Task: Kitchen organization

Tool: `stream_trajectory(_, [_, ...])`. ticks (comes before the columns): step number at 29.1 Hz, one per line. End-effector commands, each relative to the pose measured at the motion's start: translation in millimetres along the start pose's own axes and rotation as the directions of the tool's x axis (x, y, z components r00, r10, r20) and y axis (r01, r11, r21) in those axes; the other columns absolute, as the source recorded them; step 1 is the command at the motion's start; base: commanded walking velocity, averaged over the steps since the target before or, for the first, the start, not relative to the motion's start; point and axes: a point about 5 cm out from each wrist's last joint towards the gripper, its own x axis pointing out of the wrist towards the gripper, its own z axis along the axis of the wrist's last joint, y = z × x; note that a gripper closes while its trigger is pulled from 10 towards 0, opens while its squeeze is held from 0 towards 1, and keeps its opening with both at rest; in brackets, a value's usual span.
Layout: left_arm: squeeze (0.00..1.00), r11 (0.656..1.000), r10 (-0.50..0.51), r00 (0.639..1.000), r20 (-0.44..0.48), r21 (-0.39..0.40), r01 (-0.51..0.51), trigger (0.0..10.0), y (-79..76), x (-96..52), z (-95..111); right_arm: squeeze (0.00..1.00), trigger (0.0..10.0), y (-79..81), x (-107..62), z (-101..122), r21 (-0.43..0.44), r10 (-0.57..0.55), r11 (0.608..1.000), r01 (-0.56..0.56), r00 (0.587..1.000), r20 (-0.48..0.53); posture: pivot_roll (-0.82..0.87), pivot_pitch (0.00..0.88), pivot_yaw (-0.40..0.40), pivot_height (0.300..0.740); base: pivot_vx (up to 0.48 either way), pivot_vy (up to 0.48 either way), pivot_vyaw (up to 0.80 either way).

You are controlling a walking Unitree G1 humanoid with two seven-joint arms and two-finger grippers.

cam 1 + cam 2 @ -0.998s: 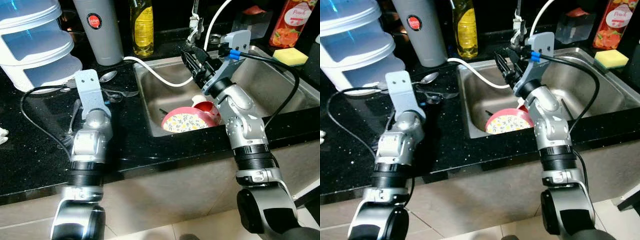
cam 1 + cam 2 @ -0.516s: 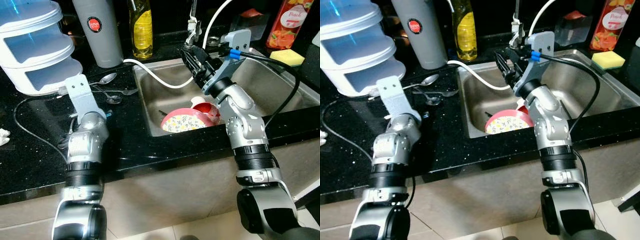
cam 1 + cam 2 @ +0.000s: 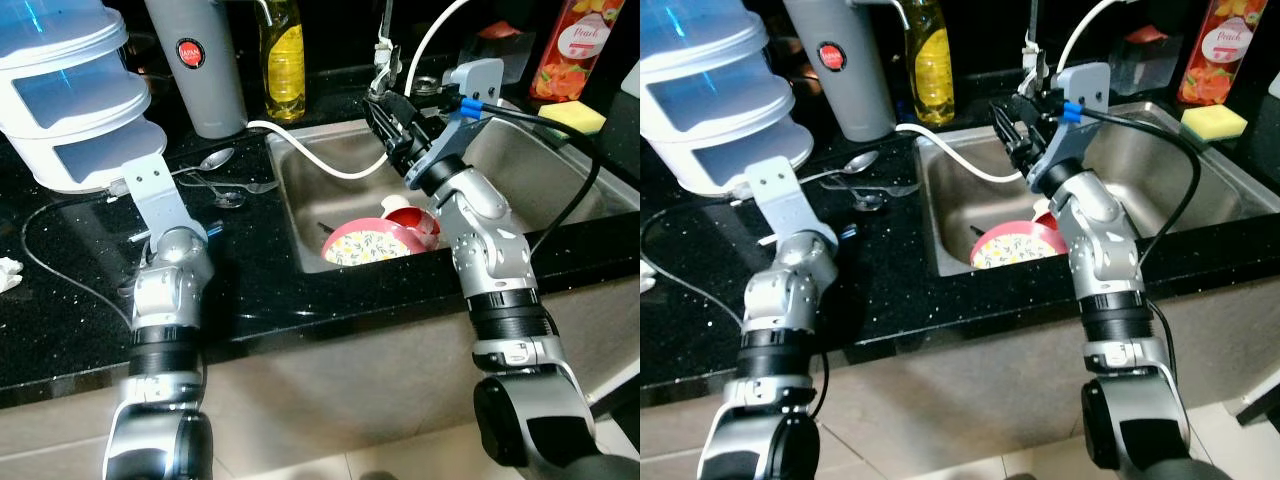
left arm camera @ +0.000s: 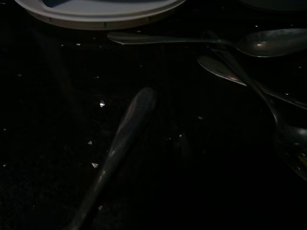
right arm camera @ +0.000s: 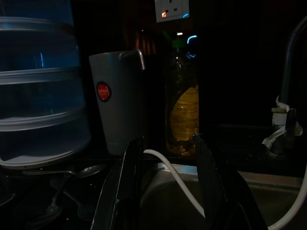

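Observation:
Several metal spoons (image 3: 222, 190) lie on the black counter between the sink and a stacked container; they appear close up in the left wrist view (image 4: 268, 43), along with a long dark handle (image 4: 122, 139). My left arm's wrist (image 3: 152, 192) hovers over the counter just left of the spoons. In the steel sink (image 3: 330, 190) a floral plate with a red rim (image 3: 368, 243) leans beside a red cup (image 3: 415, 218). My right gripper (image 3: 385, 120) is open above the sink's back left corner, holding nothing, with a white hose (image 5: 172, 177) running behind its fingers (image 5: 130, 182).
A stacked translucent container (image 3: 70, 95), a grey jug (image 3: 198, 65) and a yellow oil bottle (image 3: 283, 55) stand along the back. The faucet (image 3: 383, 55) is behind the sink. A yellow sponge (image 3: 575, 117) and a red bottle (image 3: 565, 45) sit at the right.
My left wrist has swung to the left, away from the sink and toward the stacked container. The right arm has stayed over the sink.

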Motion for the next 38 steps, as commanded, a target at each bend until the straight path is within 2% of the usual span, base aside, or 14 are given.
stream_trajectory(1, [1.0,1.0,0.027,1.0,-0.014,-0.007,-0.027,10.0,3.8,-0.2,0,0.0,10.0,3.1,2.4,4,-0.001,0.012,1.0,-0.012,1.0,0.013,-0.1,0.0,0.046,0.74,0.0,0.0,0.0])
stream_trajectory(4, [1.0,0.998,0.029,0.995,-0.094,-0.059,-0.035,10.0,5.7,2.3,-10,0.0,10.0,4.2,2.9,4,-0.001,0.015,1.0,-0.015,1.0,0.015,-0.11,0.0,0.048,0.74,0.0,0.0,0.0])
stream_trajectory(5, [0.0,0.996,0.025,0.992,-0.124,-0.079,-0.035,10.0,5.9,2.5,-14,0.0,10.0,4.2,2.9,4,-0.001,0.015,1.0,-0.015,1.0,0.015,-0.11,0.0,0.048,0.74,0.0,0.0,0.0])
stream_trajectory(6, [0.0,0.99,0.001,0.982,-0.189,-0.141,-0.028,10.0,4.5,1.6,-25,0.0,10.0,3.7,2.8,4,-0.003,0.015,1.0,-0.015,1.0,0.016,-0.11,0.0,0.047,0.74,0.0,0.0,0.0])
stream_trajectory(11, [0.0,0.983,-0.03,0.964,-0.264,-0.182,-0.019,10.0,2.1,-0.1,-37,0.0,10.0,3.1,2.6,5,-0.005,0.015,1.0,-0.015,1.0,0.015,-0.11,0.0,0.046,0.74,0.0,0.0,0.0])
stream_trajectory(12, [0.0,0.991,-0.02,0.958,-0.285,-0.13,-0.018,0.6,3.2,-0.4,-44,0.0,10.0,3.4,2.8,5,-0.005,0.016,1.0,-0.016,1.0,0.016,-0.11,0.0,0.047,0.74,0.0,0.0,0.0])
stream_trajectory(13, [0.0,0.991,-0.02,0.958,-0.285,-0.13,-0.018,0.6,3.2,-0.4,-44,0.0,10.0,3.4,2.8,5,-0.005,0.016,1.0,-0.016,1.0,0.016,-0.11,0.0,0.047,0.74,0.0,0.0,0.0])
stream_trajectory(14, [0.0,0.996,0.003,0.957,-0.289,-0.081,-0.028,0.0,6.3,0.0,-49,0.0,10.0,4.0,3.0,5,-0.005,0.019,1.0,-0.019,1.0,0.016,-0.1,0.0,0.048,0.74,0.0,0.0,0.0])
stream_trajectory(23, [0.0,0.997,0.066,0.951,-0.301,0.045,-0.055,0.0,18.1,3.5,-62,0.0,10.0,4.7,3.1,4,-0.003,0.021,1.0,-0.021,1.0,0.018,-0.1,0.0,0.052,0.74,0.0,0.0,0.0])
stream_trajectory(28, [0.0,0.993,0.087,0.963,-0.255,0.097,-0.064,0.0,21.1,4.4,-59,0.0,10.0,3.8,2.3,4,-0.003,0.017,1.0,-0.017,1.0,0.017,-0.1,0.0,0.051,0.74,0.0,0.0,0.0])
stream_trajectory(30, [0.0,0.986,0.083,0.986,-0.144,0.153,-0.06,0.0,20.0,4.9,-44,0.0,10.0,3.3,1.9,4,-0.003,0.016,1.0,-0.016,1.0,0.016,-0.1,0.0,0.048,0.74,0.0,0.0,0.0])
stream_trajectory(32, [0.0,0.982,0.074,0.993,-0.092,0.178,-0.057,0.0,18.1,4.5,-36,0.0,10.0,3.0,1.9,4,-0.003,0.016,1.0,-0.016,1.0,0.016,-0.1,0.0,0.046,0.74,0.0,0.0,0.0])
stream_trajectory(33, [0.0,0.978,0.064,0.997,-0.033,0.199,-0.056,10.0,15.2,3.5,-25,0.0,10.0,3.0,2.0,4,-0.003,0.016,1.0,-0.016,1.0,0.016,-0.1,0.0,0.046,0.74,0.0,0.0,0.0])
stream_trajectory(38, [0.0,0.968,0.011,0.997,0.082,0.25,-0.031,10.0,4.5,-1.4,3,0.0,10.0,3.5,2.8,4,-0.001,0.017,1.0,-0.017,1.0,0.016,-0.1,0.0,0.045,0.74,0.0,0.0,0.0])
